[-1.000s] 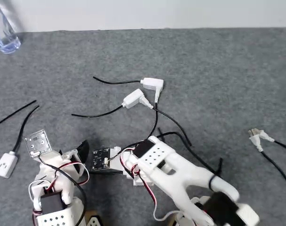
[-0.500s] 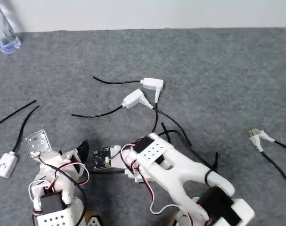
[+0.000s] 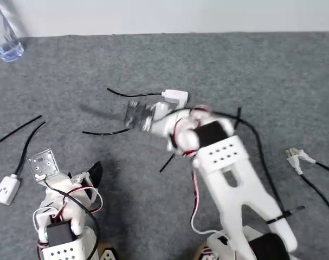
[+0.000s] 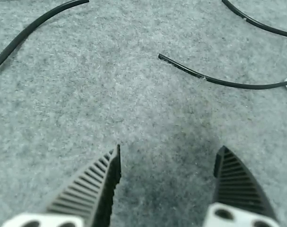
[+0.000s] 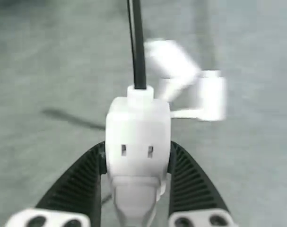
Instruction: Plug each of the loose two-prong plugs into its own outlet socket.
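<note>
While the right fingers point(image 5: 84, 189) clamp a socket point(image 5: 137, 142), a white plug point(image 5: 174, 59) lies beyond.

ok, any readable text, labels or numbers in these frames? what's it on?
No readable text in any view.
On the outlet socket in the right gripper: two slots, no print visible.
On the small board on the near arm, high view: marks too small to read.
On the clear container at the far corner: no legible label.

Built of white hole-dotted shells point(image 3: 223, 153), strung with red and black wires point(image 3: 178, 140), tipped with black ribbed fingers point(image 4: 93, 187).
</note>
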`<move>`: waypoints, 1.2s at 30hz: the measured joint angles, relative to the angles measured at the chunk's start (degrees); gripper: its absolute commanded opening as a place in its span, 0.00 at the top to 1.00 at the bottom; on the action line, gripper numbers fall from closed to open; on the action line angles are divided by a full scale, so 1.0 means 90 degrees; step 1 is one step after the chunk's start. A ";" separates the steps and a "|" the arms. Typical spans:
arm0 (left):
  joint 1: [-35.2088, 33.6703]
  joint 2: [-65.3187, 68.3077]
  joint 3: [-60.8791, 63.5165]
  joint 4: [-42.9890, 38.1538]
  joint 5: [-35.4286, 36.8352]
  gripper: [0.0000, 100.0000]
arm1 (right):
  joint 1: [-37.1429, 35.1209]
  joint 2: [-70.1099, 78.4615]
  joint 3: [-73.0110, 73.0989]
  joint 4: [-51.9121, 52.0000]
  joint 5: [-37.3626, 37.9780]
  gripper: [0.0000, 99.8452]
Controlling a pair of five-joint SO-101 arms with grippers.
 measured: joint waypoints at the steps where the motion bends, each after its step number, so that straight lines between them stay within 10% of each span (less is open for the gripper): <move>1: 0.0000 0.0000 0.0000 0.0000 0.0000 0.70 | 0.0195 0.0000 -0.0137 -0.0244 0.0000 0.99; 11: 0.0000 0.0000 0.0000 0.0000 0.0000 0.70 | 0.2247 0.1827 -0.2051 -0.1641 0.0000 0.99; 25: 0.0000 0.0000 0.0000 0.0000 0.0000 0.70 | 0.1973 0.5763 -0.4376 -0.1670 0.0000 0.99; 33: 0.0000 0.0000 0.0000 0.0000 0.0000 0.70 | 0.1915 0.6535 -0.4777 -0.1670 -0.0645 0.60; 36: 0.0000 0.0000 0.0000 0.0000 0.0000 0.70 | 0.1915 0.6515 -0.4777 -0.1651 -0.1211 0.62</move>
